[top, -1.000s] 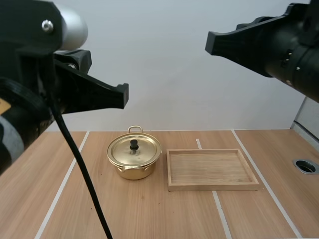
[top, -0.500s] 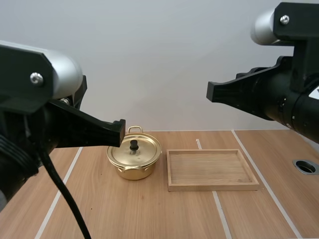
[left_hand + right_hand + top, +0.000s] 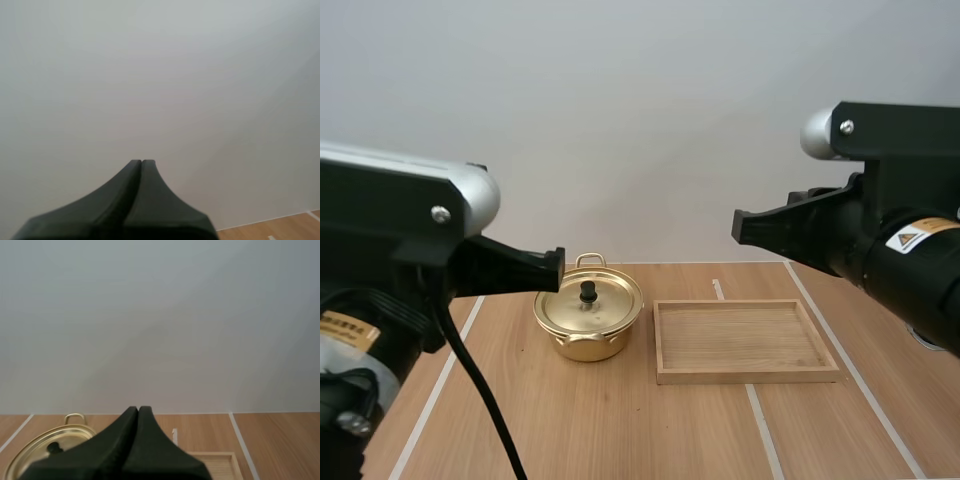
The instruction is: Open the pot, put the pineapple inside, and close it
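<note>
A golden pot [image 3: 588, 318] stands on the wooden table left of centre, its lid [image 3: 589, 302] on and a black knob on top. My left gripper [image 3: 558, 268] hangs high above the table just left of the pot, fingers together as one dark wedge [image 3: 141, 163]. My right gripper [image 3: 738, 225] hovers high over the far side of the wooden tray [image 3: 744, 340], also shut [image 3: 138, 410]. The right wrist view catches the pot [image 3: 47, 445] beside the wedge and a corner of the tray [image 3: 220, 457].
The empty wooden tray lies right of the pot. White lines [image 3: 445, 375] run across the table. A round metal hole [image 3: 923, 335] sits at the right edge, partly behind my right arm.
Both arms have come down, so their grippers sit lower and nearer the table. The pot and tray have not moved.
</note>
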`<state>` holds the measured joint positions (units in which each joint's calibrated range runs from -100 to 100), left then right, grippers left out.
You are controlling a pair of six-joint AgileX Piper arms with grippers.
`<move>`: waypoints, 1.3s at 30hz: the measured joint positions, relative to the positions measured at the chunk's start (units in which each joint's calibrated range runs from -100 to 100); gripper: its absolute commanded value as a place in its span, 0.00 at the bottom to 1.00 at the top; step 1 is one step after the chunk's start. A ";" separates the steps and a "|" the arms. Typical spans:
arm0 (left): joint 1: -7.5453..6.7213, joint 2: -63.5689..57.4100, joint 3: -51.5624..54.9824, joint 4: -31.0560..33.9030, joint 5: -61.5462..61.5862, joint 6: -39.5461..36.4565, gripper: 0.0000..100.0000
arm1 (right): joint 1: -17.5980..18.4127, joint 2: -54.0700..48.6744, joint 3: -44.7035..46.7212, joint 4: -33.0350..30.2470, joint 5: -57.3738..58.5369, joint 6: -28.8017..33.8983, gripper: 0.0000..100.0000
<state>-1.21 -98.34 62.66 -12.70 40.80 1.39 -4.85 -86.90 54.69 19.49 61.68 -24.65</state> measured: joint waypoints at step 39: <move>3.29 -1.39 37.09 11.21 -7.61 0.00 0.00 | 5.04 -11.35 45.31 -12.77 -30.21 0.11 0.00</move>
<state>2.08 -99.73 99.75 -1.49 33.19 1.39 0.19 -98.26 100.00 6.72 31.48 -24.55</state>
